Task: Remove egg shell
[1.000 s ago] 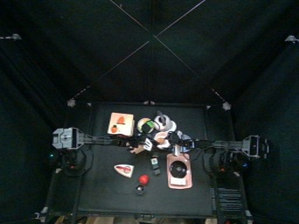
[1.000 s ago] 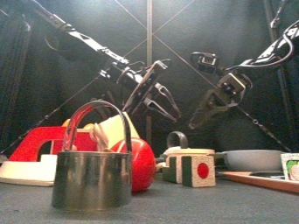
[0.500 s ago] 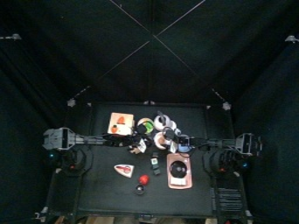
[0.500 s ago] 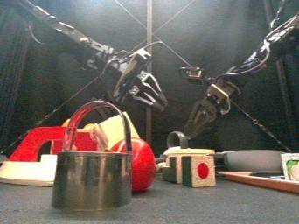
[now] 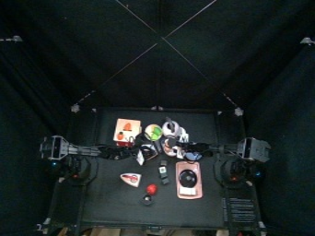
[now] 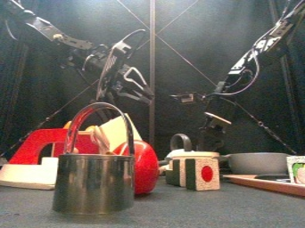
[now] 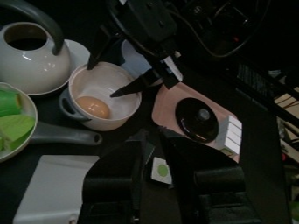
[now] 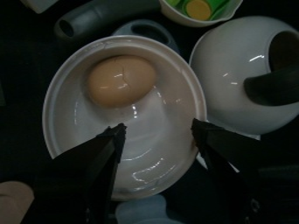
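Note:
A brown egg (image 8: 122, 80) lies in a white bowl (image 8: 70, 105). It looks whole. My right gripper (image 8: 160, 159) is open and empty, just above the bowl, with its jaws on either side of the bowl's middle and the egg beyond the tips. In the left wrist view the egg (image 7: 97, 108) lies in the bowl (image 7: 84, 80) with the right gripper (image 7: 149, 77) hanging over it. My left gripper (image 7: 170, 188) is open and empty, back from the bowl and higher. In the front view the left gripper (image 6: 120, 82) is raised and the right gripper (image 6: 209, 125) is lower.
A white teapot (image 8: 246, 52) with a black handle stands right beside the bowl, and a white pan with green pieces in it is close by. A pink tray (image 7: 198, 118) lies on the other side. At the table's front stand a metal pot (image 6: 95, 183), a red apple (image 6: 144, 166) and a cube (image 6: 197, 170).
The right gripper has come down over the bowl. The left gripper has risen and drawn back to the left.

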{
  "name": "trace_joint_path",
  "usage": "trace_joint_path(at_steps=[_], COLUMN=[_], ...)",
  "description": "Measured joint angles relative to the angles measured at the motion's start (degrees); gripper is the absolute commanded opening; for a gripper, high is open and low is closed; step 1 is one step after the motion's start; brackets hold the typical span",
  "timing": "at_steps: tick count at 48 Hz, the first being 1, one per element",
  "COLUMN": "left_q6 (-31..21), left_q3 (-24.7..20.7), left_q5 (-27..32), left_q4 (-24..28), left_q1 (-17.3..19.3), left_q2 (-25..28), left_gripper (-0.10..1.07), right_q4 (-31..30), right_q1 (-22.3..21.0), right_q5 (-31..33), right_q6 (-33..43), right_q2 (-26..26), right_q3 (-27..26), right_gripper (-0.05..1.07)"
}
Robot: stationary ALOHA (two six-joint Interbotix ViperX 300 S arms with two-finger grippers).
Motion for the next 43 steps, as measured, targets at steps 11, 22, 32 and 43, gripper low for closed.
trace_joint_path(at_steps=[11, 22, 32, 43], left_q6=[0.1, 0.0, 0.2, 0.2], left_q3=[1.1, 1.1, 0.6, 0.0], left_q5=[-0.7, -0.9, -1.9, -6.8], left_q4=[-0.8, -0.9, 0.6, 5.3], left_q1=[-0.3, -0.3, -0.3, -0.1], left_q2=[-0.4, -0.4, -0.4, -1.0], left_gripper=[0.63, 0.63, 0.63, 0.63], right_q4=[9.8, 28.0, 36.3, 41.8], right_q1=[-0.1, -0.1, -0.3, -0.8], right_q5=[1.1, 6.7, 8.1, 8.2], right_q6=[0.4, 0.7, 0.9, 4.9], right_q2=[-0.1, -0.4, -0.4, -0.4], right_q3=[-2.5, -7.4, -8.8, -9.0], right_gripper=[0.94, 0.94, 0.94, 0.94])
